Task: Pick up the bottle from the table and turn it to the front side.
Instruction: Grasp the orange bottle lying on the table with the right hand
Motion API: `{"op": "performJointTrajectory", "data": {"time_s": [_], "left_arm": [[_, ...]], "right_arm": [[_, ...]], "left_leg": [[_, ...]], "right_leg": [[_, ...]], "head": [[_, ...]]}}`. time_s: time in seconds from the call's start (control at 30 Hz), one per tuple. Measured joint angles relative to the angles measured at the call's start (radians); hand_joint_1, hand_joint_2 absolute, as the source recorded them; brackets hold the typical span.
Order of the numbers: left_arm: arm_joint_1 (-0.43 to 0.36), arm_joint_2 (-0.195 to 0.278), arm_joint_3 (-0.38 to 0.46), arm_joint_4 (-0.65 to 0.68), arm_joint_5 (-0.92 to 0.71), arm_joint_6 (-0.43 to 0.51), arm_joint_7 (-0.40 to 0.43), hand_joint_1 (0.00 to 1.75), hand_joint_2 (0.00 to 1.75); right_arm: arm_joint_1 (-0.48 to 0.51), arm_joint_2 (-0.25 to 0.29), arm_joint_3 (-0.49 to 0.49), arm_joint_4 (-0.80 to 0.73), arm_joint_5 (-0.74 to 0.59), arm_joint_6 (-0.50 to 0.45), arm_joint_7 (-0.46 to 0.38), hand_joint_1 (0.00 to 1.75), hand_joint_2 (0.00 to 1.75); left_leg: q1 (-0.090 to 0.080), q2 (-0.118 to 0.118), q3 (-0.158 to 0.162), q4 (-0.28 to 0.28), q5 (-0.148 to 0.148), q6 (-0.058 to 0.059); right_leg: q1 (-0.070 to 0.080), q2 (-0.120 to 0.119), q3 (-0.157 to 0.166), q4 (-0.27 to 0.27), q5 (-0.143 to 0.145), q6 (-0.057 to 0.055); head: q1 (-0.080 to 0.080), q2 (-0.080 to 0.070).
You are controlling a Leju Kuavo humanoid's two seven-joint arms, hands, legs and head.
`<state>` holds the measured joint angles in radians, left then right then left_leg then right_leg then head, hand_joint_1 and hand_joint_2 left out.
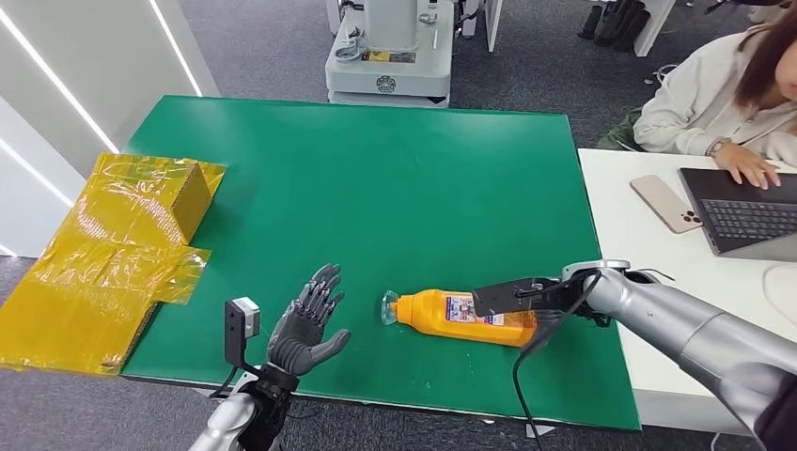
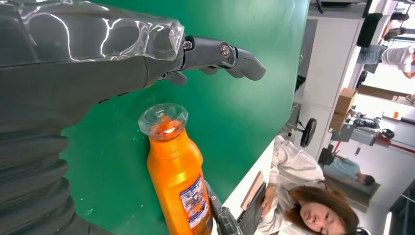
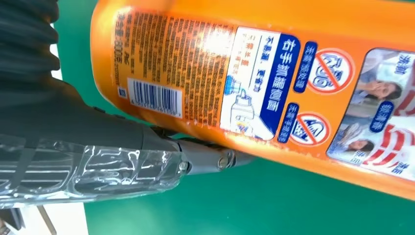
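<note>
Fingers: our left hand [image 1: 305,329] spread, holding nothing | right hand [image 1: 550,303] touching bottle [image 1: 461,317] base, grip unclear | bottle lying, cap at 9 o'clock.

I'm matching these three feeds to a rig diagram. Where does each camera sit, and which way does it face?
Head view: high on the body, looking down at the green table mat; both silver arms, the spread left hand and the right hand at the lying orange plastic bottle show.
Left wrist view: behind the left hand, facing the bottle's clear cap and a seated person.
Right wrist view: behind the right hand, against the bottle's label.
All three share the bottle.
</note>
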<state>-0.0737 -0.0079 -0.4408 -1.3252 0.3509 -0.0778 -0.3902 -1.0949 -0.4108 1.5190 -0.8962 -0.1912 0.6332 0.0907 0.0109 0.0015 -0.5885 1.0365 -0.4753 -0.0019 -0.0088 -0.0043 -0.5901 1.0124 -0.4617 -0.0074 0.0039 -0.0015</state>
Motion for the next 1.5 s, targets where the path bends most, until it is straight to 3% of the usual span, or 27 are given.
{"op": "performJointTrajectory", "data": {"time_s": [0.23,0.27,0.37,0.4,0.67,0.87,1.0,1.13,1.27,1.5], "left_arm": [[0.003,-0.001,0.002,-0.002,-0.010,0.003,-0.002,0.00,1.75],[0.005,-0.001,0.003,-0.003,-0.011,0.004,-0.003,0.00,1.75],[0.017,-0.001,0.005,-0.010,-0.017,0.016,-0.011,0.00,1.75],[0.025,-0.001,0.007,-0.014,-0.020,0.021,-0.015,0.00,1.75],[0.062,-0.001,0.025,-0.027,-0.036,0.027,-0.030,0.00,1.75],[0.063,-0.002,0.025,-0.027,-0.037,0.026,-0.031,0.00,1.75],[0.068,-0.003,0.025,-0.027,-0.045,0.037,-0.037,0.00,1.75],[0.071,-0.004,0.025,-0.033,-0.097,0.080,-0.056,0.00,1.75],[0.072,-0.004,0.025,-0.042,-0.158,0.127,-0.069,0.00,1.75],[0.071,-0.003,0.024,-0.071,-0.209,0.164,-0.074,0.00,1.75]], "right_arm": [[0.018,-0.002,0.006,-0.003,0.083,-0.062,-0.012,0.00,1.75],[0.023,-0.002,0.006,-0.006,0.104,-0.080,-0.015,0.30,1.75],[0.052,-0.011,0.006,-0.028,0.216,-0.175,-0.022,1.60,1.75],[0.065,-0.018,0.006,-0.040,0.261,-0.213,-0.023,1.73,1.75],[0.164,-0.063,-0.040,-0.109,0.485,-0.393,-0.023,1.75,1.75],[0.224,-0.063,-0.100,-0.111,0.525,-0.430,-0.023,1.75,1.75],[0.262,-0.066,-0.161,-0.112,0.475,-0.445,-0.045,1.75,1.75],[0.342,-0.074,-0.267,-0.122,0.324,-0.512,-0.092,1.75,1.75],[0.481,-0.079,-0.420,-0.160,0.187,-0.621,-0.175,1.75,1.75],[0.744,-0.067,-0.637,-0.287,0.147,-0.820,-0.289,1.75,1.75]], "left_leg": [[0.000,0.000,0.001,0.000,0.000,0.000],[0.000,0.000,0.001,0.000,0.000,0.000],[0.000,0.000,0.002,0.000,0.000,0.000],[0.000,0.000,0.002,0.000,0.000,0.000],[0.000,0.001,0.007,0.000,-0.001,0.002],[0.000,0.002,0.013,0.000,-0.002,0.003],[0.000,0.002,0.015,0.000,-0.002,0.003],[0.001,0.001,0.015,0.000,-0.002,0.003],[0.001,0.001,0.014,0.000,-0.003,0.004],[0.001,-0.002,0.010,0.000,-0.003,0.004]], "right_leg": [[0.000,0.000,0.001,0.000,0.000,0.000],[0.000,0.000,0.001,0.000,0.000,0.000],[0.000,0.000,0.002,0.000,0.000,0.000],[0.000,0.000,0.002,0.000,0.000,0.000],[0.001,0.001,0.008,-0.002,0.000,0.001],[0.001,0.001,0.014,-0.002,0.000,0.001],[0.001,0.001,0.016,-0.002,0.000,0.001],[0.002,0.001,0.017,-0.003,0.000,0.001],[0.002,0.000,0.016,-0.003,0.000,0.001],[0.002,-0.003,0.013,-0.003,-0.002,0.003]], "head": [[0.000,0.000],[0.000,0.000],[0.000,0.000],[0.000,0.000],[0.000,0.000],[0.000,0.000],[0.000,0.000],[0.000,0.000],[0.000,0.000],[0.000,0.000]]}}
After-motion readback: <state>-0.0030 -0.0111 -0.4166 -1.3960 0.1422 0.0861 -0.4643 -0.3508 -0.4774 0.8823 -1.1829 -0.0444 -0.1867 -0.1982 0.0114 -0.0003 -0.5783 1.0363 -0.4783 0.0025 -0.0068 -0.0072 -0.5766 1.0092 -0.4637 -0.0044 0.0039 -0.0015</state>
